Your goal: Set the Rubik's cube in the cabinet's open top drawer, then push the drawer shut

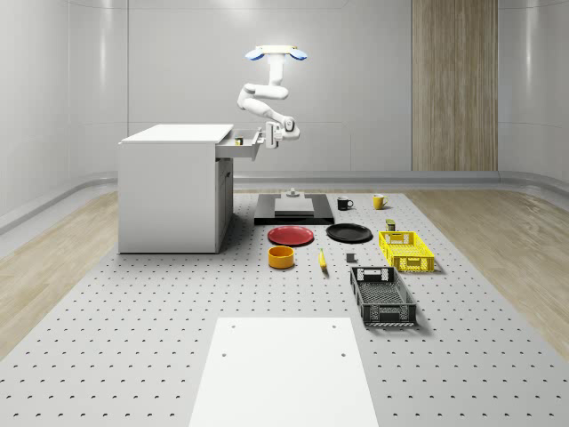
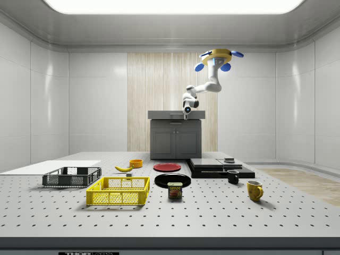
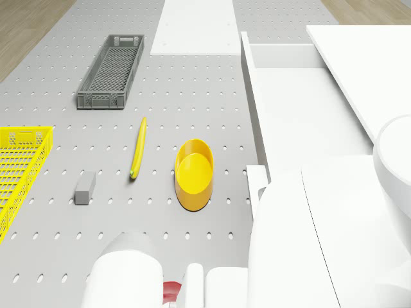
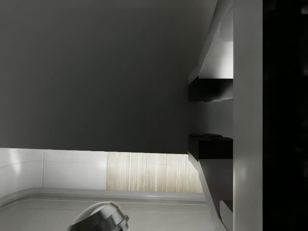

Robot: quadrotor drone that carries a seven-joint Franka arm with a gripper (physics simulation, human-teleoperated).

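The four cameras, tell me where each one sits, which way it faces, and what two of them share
Whole-scene view: high, off the robot, looking down the pegboard floor at the cabinet; drone, arm and hand at the open top drawer.
Side view: low at the scene's side, facing the cabinet front; whole robot hovering.
Drone view: on the drone's body, looking down past the cabinet; white arm links show.
Wrist view: along the hand, against the drawer front; fingers show.
Shared: whole-scene and drone views both show the yellow bowl.

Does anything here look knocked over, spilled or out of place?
Nothing stands out. The white cabinet's top drawer is part open, as the task expects, with the gripper at its front. The yellow bowl, banana and crates sit tidily on the floor.
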